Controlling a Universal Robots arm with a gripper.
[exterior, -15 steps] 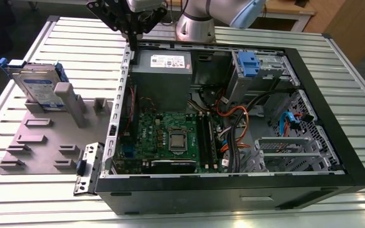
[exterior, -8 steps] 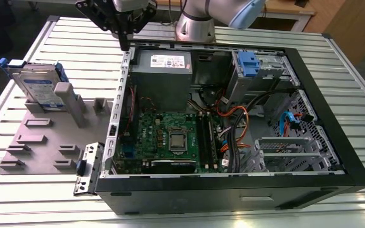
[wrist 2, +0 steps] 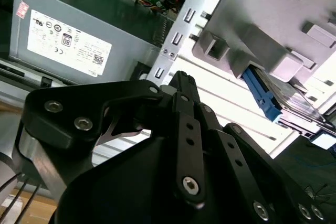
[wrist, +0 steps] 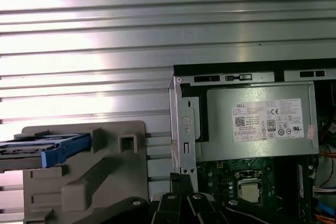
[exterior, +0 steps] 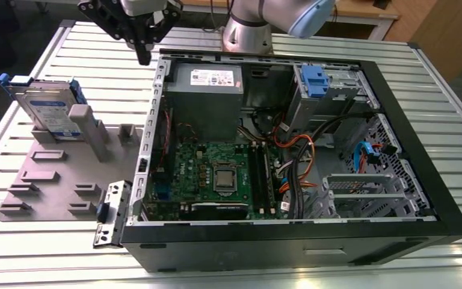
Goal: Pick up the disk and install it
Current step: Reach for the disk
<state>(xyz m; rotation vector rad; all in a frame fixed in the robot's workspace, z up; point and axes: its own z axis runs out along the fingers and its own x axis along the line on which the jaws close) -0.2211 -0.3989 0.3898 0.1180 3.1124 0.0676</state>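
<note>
Gripper (exterior: 142, 58) is seen with fingers closed together and nothing held, above the computer case (exterior: 295, 235) wall. The disk (exterior: 48, 110) is stood on edge in the grey fixture (exterior: 55, 158), well apart.

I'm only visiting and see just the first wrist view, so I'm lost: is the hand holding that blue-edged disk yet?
Observer: No. The exterior view shows the disk standing on edge in a grey holder, apart from the hand.
Visitor: Where's the hand?
Observer: It hovers beside the computer case, near the grey power supply, closed on nothing.
Visitor: Anything blue inside?
Observer: A blue latch on a metal cage, to the exterior view's right of the power supply.
</note>
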